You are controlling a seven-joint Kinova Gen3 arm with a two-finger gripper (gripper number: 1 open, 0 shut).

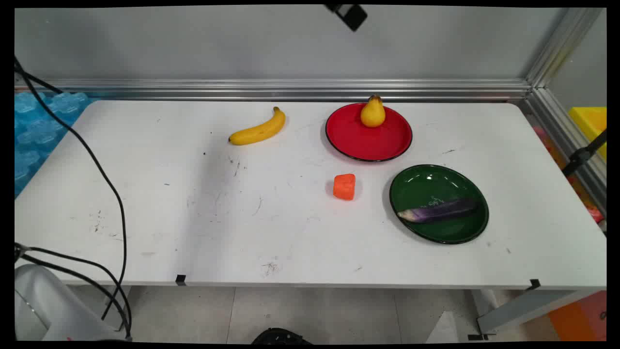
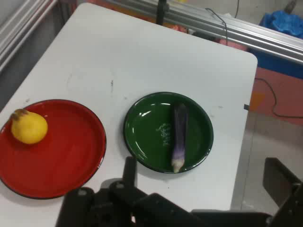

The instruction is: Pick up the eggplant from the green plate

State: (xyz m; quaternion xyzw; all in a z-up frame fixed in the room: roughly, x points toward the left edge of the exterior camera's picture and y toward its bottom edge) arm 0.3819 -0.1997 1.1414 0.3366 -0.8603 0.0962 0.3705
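We see the gripper [image 1: 348, 14] high over the tabletop's [image 1: 193, 203] far edge, fingers [image 2: 130, 165] spread wide and empty, nearest the front-right green plate [image 1: 421, 186] holding the eggplant [image 1: 438, 211]; descending off-centre, a finger might strike its rim and tip it.

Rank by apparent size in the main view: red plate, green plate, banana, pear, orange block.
1. Green plate, then red plate, with the green one nearer the camera.
2. Banana.
3. Pear and orange block: too close to rank.
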